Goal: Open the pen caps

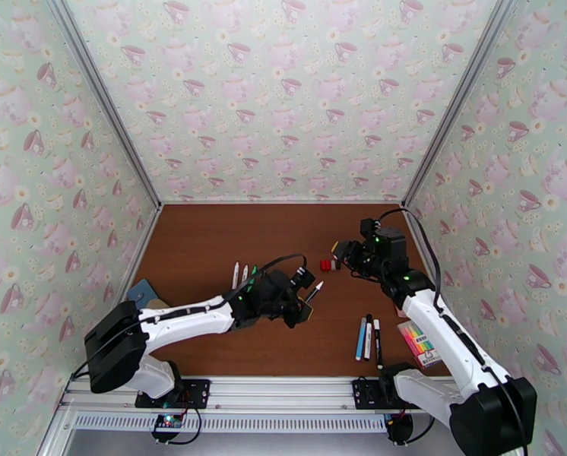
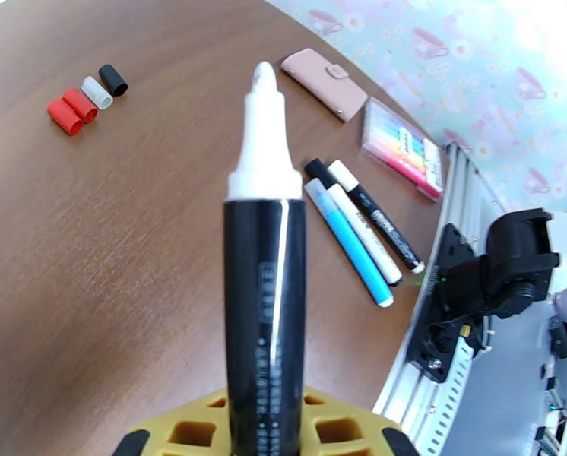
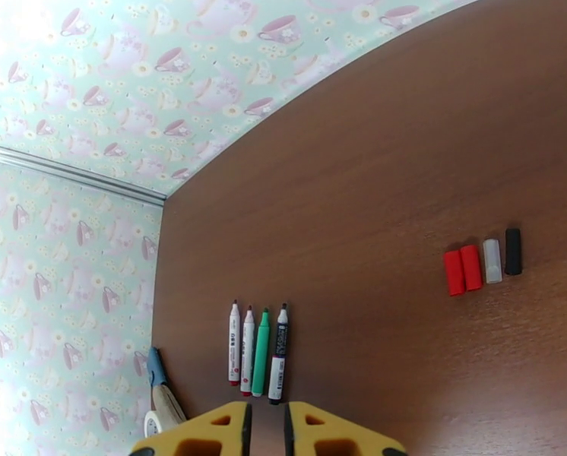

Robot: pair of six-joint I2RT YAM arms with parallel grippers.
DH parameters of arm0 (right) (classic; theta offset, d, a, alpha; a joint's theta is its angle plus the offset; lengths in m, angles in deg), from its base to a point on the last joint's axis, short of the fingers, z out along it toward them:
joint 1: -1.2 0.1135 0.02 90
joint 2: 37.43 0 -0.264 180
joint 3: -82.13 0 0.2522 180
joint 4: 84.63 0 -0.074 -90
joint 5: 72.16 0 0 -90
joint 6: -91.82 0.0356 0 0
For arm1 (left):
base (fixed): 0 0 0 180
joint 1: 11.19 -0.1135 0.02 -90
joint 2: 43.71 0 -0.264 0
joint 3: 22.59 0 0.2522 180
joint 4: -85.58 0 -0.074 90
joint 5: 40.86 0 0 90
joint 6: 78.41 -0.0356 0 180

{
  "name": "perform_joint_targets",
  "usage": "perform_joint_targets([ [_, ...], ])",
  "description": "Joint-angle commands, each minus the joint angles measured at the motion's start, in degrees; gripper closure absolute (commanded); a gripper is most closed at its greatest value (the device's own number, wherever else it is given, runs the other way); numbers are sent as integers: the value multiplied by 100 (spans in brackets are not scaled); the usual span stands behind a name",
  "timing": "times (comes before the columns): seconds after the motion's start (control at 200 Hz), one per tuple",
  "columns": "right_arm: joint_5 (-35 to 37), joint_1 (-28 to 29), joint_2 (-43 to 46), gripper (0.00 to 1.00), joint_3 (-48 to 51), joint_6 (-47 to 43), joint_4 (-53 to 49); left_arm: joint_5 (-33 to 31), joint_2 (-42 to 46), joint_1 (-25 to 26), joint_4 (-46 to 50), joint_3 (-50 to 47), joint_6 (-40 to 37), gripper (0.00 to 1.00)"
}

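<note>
Left pincer point(image 2: 264, 431): clamped shut on a black pen point(image 2: 264, 298), gripped low on the barrel; white nib bare. We judged this grip left the cap end free for the other arm.
Right pincer point(image 3: 268, 431): partly open and empty, hanging above the worktop point(image 3: 405, 146).
Pen caps point(image 2: 86, 100): four, two red, one white, one black, side by side in a row well apart from every pen, probably parked together as finished pieces.
Opened pens point(image 3: 257, 351): four laid parallel on the left, nibs showing.
Capped pens point(image 2: 359, 229): three side by side near the right arm's base; we took these as not yet done.
</note>
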Motion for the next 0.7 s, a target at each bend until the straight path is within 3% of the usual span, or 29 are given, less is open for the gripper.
perform_joint_targets([
  [0.0, -108, -91, -115, 98, -63, -403, -121, 423, 290, -118, -373, -132, 196, 96],
  [0.23, 488, -95, -127, 96, -200, -1265, -1322, 847, 616, -472, -981, -441, 752, 95],
  [0.516, 1020, -88, -210, 95, 115, -1511, -1726, 60, 1103, -760, -1776, -1062, 1472, 95],
  [0.696, 1158, -98, -352, 96, 265, -1646, -1580, -150, 1186, -764, -1849, -1256, 1409, 93],
])
